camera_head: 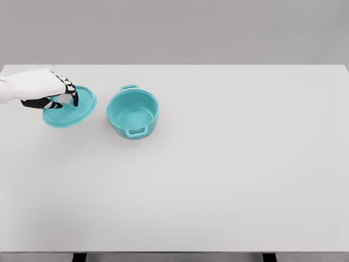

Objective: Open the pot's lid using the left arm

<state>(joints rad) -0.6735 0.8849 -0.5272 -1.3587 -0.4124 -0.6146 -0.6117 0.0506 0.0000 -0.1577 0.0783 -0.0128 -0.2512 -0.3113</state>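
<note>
A round teal pot [133, 113] with two loop handles stands uncovered on the white table [218, 180]. At its nine o'clock, just beside it, the matching flat teal lid [70, 110] is held tilted just above the tabletop, clear of the rim. The white left hand [52, 90] curls dark fingers [70, 94] over the lid's centre, apparently gripping its knob.

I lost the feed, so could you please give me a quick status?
Left hand on lid, left of pot. Pot open. Right arm unseen. Nothing obstructing.
</note>
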